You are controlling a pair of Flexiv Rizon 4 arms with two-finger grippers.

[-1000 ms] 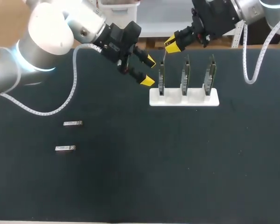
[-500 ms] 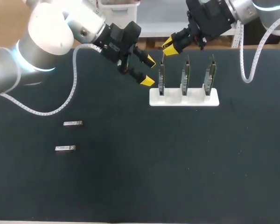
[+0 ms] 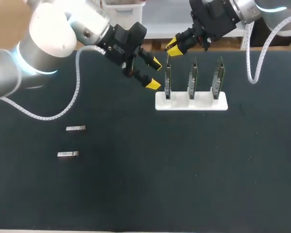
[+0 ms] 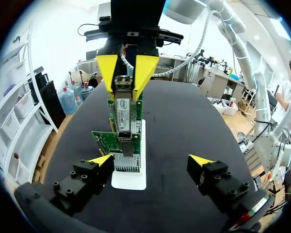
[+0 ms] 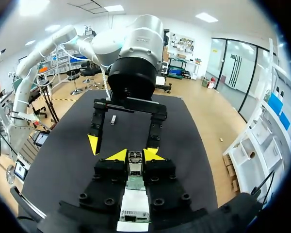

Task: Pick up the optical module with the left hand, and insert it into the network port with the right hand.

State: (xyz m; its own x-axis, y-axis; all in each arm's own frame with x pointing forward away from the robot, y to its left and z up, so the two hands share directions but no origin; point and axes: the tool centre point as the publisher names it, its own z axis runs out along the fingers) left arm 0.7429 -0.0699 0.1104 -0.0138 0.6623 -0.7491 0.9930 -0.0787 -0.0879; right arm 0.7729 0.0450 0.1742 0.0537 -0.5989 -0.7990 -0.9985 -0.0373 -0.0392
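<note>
My right tool (image 3: 173, 48) is clenched on the slim silver optical module (image 4: 122, 109), one yellow tip on each side of its upper end, so that it hangs upright over the left end of the white stand (image 3: 191, 103). Three green circuit cards stand on edge in that stand, and the module hangs above the nearest green circuit card (image 3: 168, 77), at the stand's left end. Its lower end comes down to the metal network port (image 4: 126, 145) on the card's top edge, but I cannot tell whether it has gone in. The middle card (image 3: 192, 75) and the far card (image 3: 218, 75) stand beside it in a row, apart from my tool. My left tool (image 3: 154, 74) is released and holds nothing. It sits just to the left of the stand, and one yellow tip is close beside the nearest card without touching it. In its wrist view its fingers stand wide apart, with the stand and card ahead of the gap between them. Nothing lies between the module and the port. Well apart on the left of the dark table (image 3: 160, 170) lie two spare silver modules, one (image 3: 75, 128) just beyond the other (image 3: 68, 154).
</note>
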